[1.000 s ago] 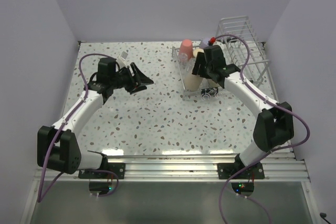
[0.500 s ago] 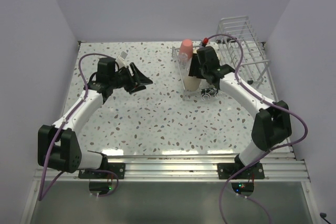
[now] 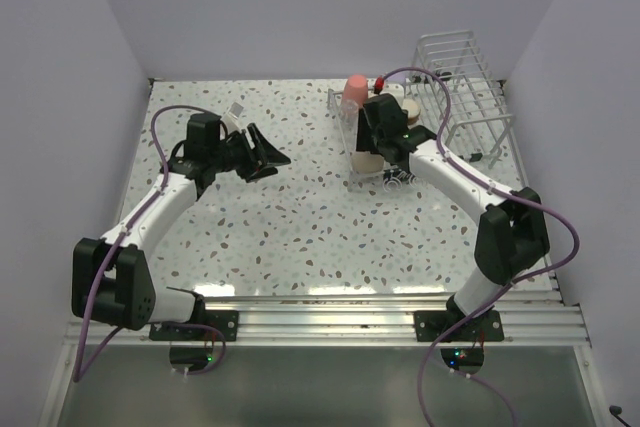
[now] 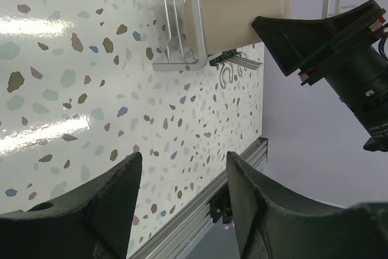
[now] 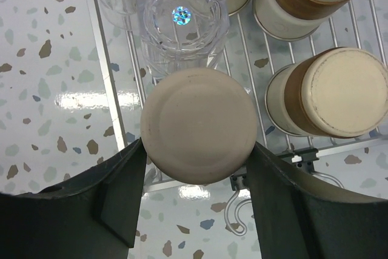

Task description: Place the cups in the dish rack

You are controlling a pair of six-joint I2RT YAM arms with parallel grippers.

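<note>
R fingers (image 5: 118, 195) further left, on beige cup (image 5: 199, 127)

Left of the dish rack (image 5: 254, 59) the table (image 3: 300, 207) is bare, lots of room. On the rack it's tight: beige cup (image 5: 200, 125), clear cup (image 5: 185, 19) & brown cups (image 5: 339, 101) stand close, tiny gaps btw them.

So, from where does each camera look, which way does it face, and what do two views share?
Top camera: fixed above and behind, facing down on the table; shows left arm and right arm, bases at bottom.
Left wrist camera: on the left arm, facing across the table to the dish rack; open left gripper at bottom.
Right wrist camera: on the right arm, facing down at a slant; the right gripper closed around a beige cup.
Shared: both wrist views show that cup, bottom up in the rack.
</note>
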